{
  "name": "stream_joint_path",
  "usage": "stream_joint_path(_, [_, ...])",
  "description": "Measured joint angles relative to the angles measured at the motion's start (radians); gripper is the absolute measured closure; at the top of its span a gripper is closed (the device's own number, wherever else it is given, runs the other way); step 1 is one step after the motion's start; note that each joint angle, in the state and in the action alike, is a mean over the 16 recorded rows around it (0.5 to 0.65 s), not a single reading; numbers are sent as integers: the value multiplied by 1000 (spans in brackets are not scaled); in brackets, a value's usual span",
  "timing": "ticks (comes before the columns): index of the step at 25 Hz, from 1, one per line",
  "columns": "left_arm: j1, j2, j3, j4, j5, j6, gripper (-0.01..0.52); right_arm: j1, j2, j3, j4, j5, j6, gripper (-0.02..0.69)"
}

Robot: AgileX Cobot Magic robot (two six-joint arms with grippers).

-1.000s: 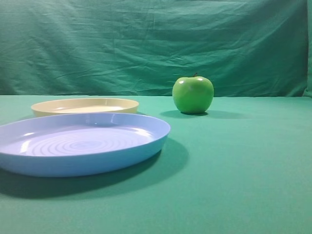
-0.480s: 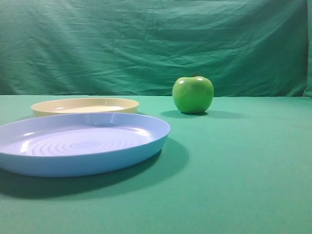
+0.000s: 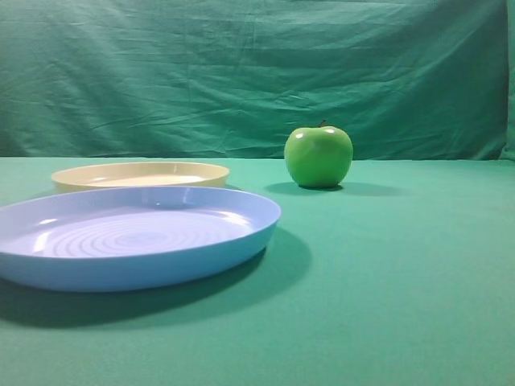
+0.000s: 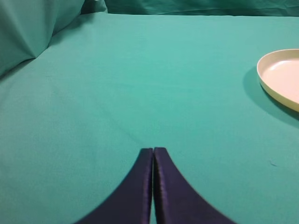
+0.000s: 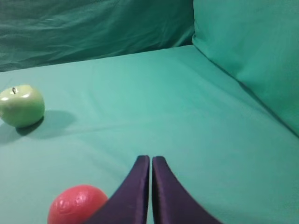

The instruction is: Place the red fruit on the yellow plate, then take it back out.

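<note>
Red fruit [image 5: 77,204] cut off behind right gripper [image 5: 151,161].

Matt green cloth [image 3: 402,281] covers the table, the green apple [image 3: 319,156] shines glossy, and both the yellow plate [image 3: 141,174] and blue plate [image 3: 133,237] look smooth plastic.

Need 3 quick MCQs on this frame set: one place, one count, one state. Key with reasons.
1. In the right wrist view, the red fruit lies:
A. on the cloth beside the right gripper
B. on the yellow plate
C. against the green apple

2. Plates in the high view:
A. one
B. two
C. three

3. The left gripper is:
A. open
B. shut on the fruit
C. shut, empty

Key:
1 A, it sits on bare cloth left of the fingers.
2 B, the yellow plate and the blue plate.
3 C, fingers meet with nothing between.
</note>
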Motion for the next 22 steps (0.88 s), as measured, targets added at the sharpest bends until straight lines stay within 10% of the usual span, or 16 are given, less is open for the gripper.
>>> stream_joint_path(22, [0,0,0,0,0,0,514,-3,-1,53,-50,-4,-94,665])
